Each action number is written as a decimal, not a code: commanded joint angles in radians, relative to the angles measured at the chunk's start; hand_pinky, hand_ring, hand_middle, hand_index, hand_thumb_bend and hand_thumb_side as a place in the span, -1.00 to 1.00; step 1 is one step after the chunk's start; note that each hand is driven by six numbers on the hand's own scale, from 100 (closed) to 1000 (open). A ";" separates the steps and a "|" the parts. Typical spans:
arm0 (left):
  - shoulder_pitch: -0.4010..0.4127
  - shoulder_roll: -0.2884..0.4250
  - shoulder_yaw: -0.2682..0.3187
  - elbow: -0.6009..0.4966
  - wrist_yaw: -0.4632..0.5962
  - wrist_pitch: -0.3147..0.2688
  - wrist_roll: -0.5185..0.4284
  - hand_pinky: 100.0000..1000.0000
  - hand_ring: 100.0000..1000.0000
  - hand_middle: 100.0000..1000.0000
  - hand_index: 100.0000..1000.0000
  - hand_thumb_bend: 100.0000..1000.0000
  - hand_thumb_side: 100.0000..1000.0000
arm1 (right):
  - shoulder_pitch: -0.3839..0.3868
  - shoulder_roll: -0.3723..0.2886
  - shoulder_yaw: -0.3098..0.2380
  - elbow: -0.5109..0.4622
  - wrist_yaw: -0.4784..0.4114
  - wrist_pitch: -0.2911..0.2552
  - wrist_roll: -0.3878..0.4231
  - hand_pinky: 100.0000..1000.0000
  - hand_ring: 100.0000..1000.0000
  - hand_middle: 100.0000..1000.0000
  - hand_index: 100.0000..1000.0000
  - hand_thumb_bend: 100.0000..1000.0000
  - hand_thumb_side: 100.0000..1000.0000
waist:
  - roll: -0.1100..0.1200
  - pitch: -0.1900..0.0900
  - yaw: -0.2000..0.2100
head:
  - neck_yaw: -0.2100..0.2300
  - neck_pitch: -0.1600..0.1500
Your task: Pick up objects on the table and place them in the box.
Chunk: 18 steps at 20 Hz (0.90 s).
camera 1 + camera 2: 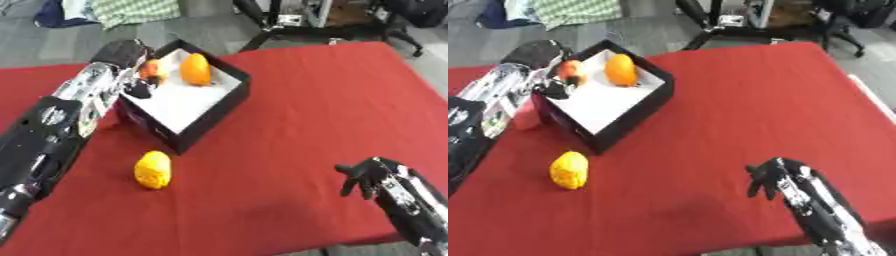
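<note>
A black box (218, 118) with a white floor stands left of centre on the red table. An orange fruit (195, 69) lies in its far corner. My left hand (127, 54) hangs over the box's far left edge. Its fingers (139, 90) are curled round a small orange-red object (150, 68) just inside the rim. A yellow lumpy object (152, 170) lies on the cloth in front of the box's near corner. My right hand (365, 178) rests near the lower right with relaxed fingers, holding nothing.
The red table (324, 105) ends at a front edge just nearer than my right hand. A pinkish shape (526, 117) shows against the box's left wall. Chairs, cloth and equipment stand on the floor beyond the far edge.
</note>
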 commanded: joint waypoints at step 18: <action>0.134 0.357 -0.006 -0.824 0.369 -0.055 -0.244 0.64 0.38 0.40 0.73 -1.00 -0.05 | -0.001 -0.010 -0.017 -0.022 0.009 -0.006 -0.016 0.76 -0.19 -0.64 0.04 -1.00 0.24 | 0.009 -0.005 0.029 | -0.032 -0.002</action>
